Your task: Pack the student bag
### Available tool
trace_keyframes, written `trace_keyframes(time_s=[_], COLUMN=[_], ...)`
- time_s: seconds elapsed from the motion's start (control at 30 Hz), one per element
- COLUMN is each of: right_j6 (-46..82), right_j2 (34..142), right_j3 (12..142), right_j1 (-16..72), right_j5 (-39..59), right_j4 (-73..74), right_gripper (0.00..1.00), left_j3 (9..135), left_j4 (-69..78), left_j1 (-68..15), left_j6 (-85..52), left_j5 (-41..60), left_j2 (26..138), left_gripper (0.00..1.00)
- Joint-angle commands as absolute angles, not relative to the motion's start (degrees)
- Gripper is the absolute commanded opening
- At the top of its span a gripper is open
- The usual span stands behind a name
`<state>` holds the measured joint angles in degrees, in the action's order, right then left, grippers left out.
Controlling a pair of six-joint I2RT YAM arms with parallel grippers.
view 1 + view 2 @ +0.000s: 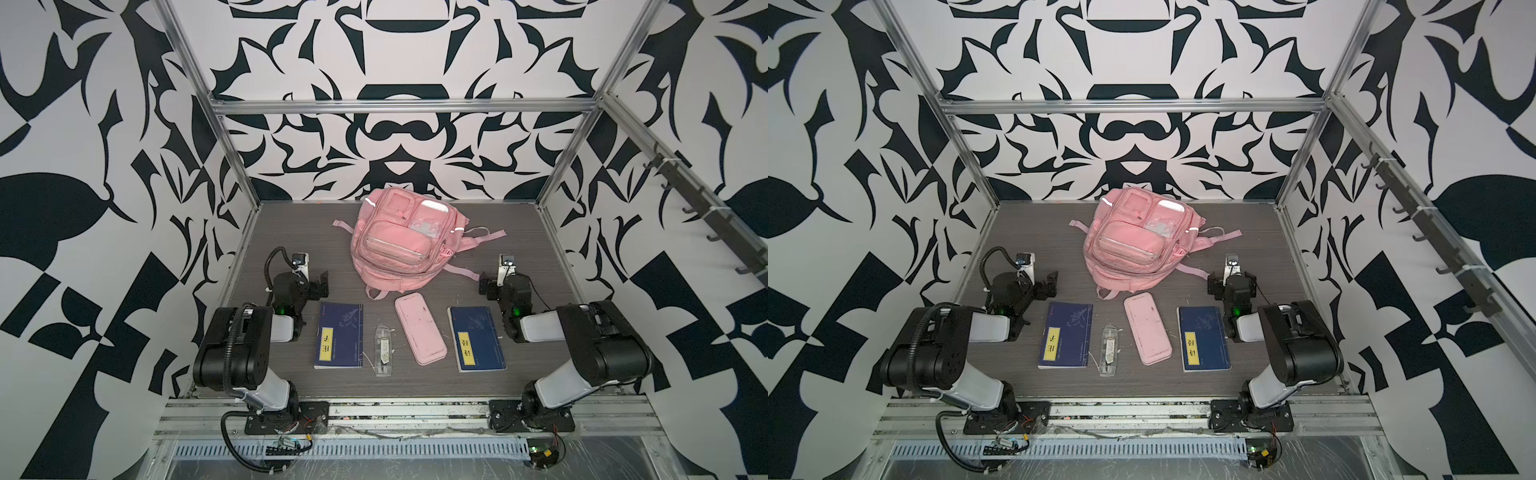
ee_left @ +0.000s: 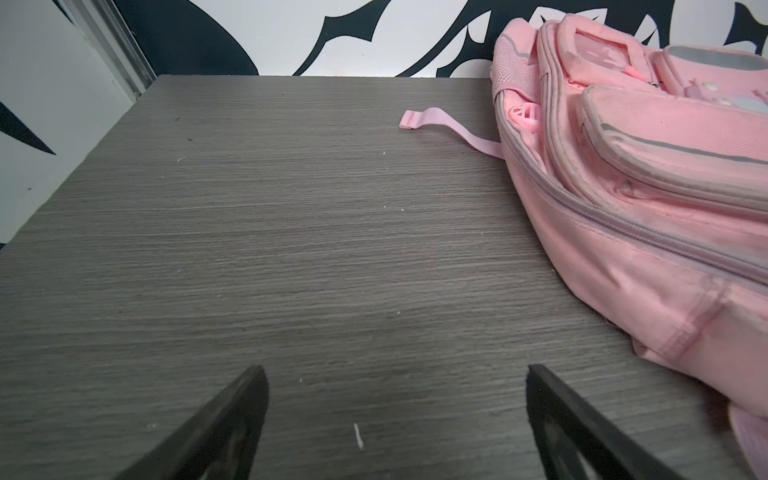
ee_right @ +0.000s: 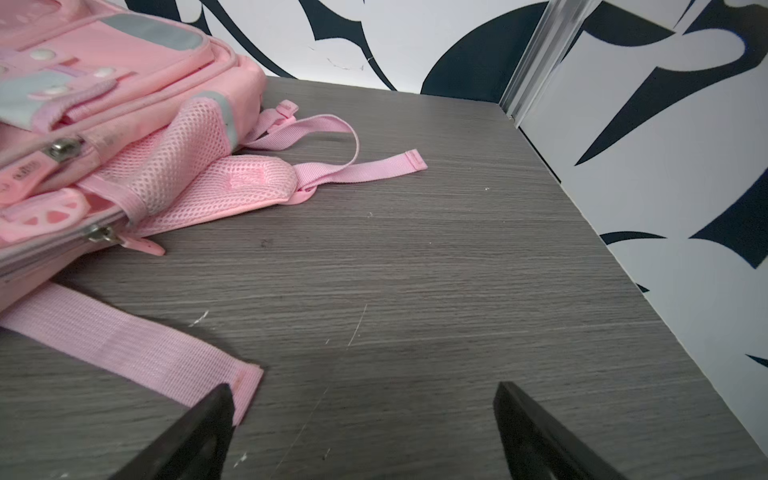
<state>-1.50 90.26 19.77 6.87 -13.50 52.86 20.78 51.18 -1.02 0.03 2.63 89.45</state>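
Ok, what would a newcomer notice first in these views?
The pink student bag lies front up at the far middle of the grey table, inside black-and-white patterned walls. Nearer the arms, a row: left blue book, clear pouch, pink pencil case, right blue book. The left gripper and right gripper stand open, flanking the bag.

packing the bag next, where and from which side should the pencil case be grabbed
Pinch the pencil case across its narrow width near mid-length, coming straight down with jaws turned to its slant: it lies flat, and both long edges look free.
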Motion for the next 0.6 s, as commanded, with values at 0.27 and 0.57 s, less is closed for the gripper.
trace_keyframes(time_s=[0.27, 0.57], right_j6=[-1.8, -1.8], right_j2=[89.3, 89.2], right_j3=[19.8, 19.8], right_j1=[7.1, 7.1], right_j5=[-12.6, -12.5], right_j4=[53.7, 53.7], right_gripper=[0.99, 0.99], left_j3=[21.7, 21.9], left_j4=[51.8, 51.5], left_j1=[-1.1, -1.0], left_j6=[0.4, 0.7], left_j5=[3.1, 3.2], left_j2=[89.5, 89.6], left_gripper=[0.99, 0.99])
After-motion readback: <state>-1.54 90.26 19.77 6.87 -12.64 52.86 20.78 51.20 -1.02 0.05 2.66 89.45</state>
